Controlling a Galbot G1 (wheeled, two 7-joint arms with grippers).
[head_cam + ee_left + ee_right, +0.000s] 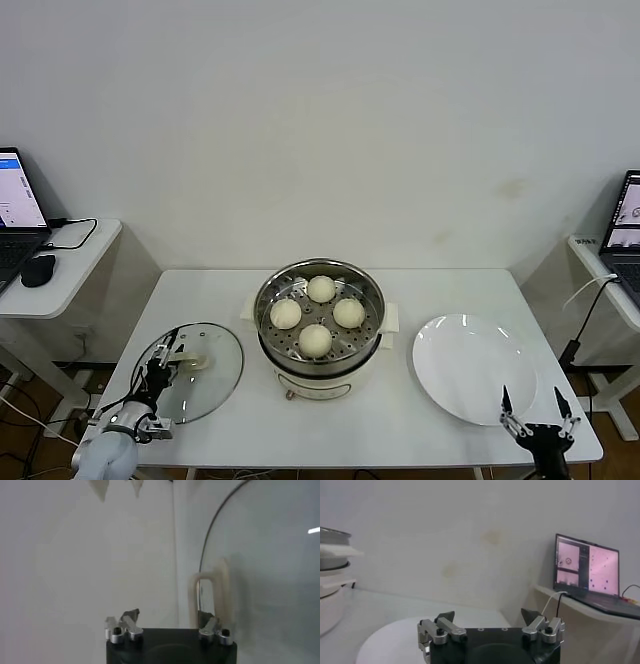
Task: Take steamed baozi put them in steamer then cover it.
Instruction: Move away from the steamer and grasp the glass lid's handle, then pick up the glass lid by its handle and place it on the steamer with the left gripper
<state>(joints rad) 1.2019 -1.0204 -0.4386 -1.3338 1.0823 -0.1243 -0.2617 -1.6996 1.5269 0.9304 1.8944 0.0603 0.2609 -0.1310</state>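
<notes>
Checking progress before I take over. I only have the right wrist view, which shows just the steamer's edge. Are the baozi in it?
Observer: Yes, four baozi sit on the tray inside the steamer.
Operator: Is the lid on?
Observer: No, the lid lies flat on the table, to the steamer's left.
Operator: And the left gripper?
Observer: The left gripper is low at the lid's handle, jaws apart; the lid is not lifted.

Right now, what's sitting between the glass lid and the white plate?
The steamer with four baozi inside sits between the lid and the plate, as the head view shows.
</notes>
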